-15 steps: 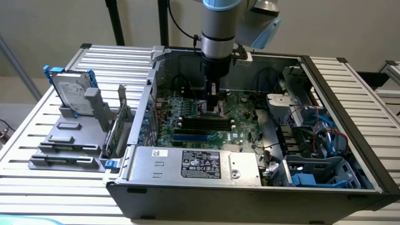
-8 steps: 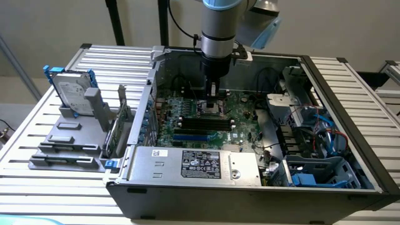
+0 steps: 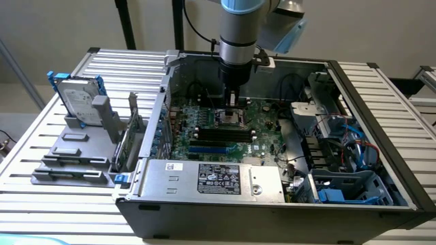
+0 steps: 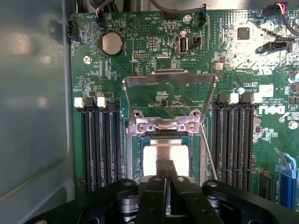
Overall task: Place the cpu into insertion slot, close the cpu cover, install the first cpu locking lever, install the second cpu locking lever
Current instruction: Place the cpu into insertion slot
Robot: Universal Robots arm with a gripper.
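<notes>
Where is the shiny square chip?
In the wrist view, the cpu lies in the insertion slot, between the black memory slots, right under the gripper.

Chip (image 4: 166, 150) in the socket (image 4: 135, 156), inside a case (image 3: 272, 220) on the desk (image 3: 61, 209).
The socket sat between two banks of memory slots (image 4: 98, 144), its cover (image 4: 170, 77) raised beside it, the fingers (image 4: 160, 172) right over the chip. A drive rack (image 3: 80, 104) stood outside the case, on the exterior view's left.

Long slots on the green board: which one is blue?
The slot closest to the labelled grey box is blue; those nearer the hand are black.
</notes>
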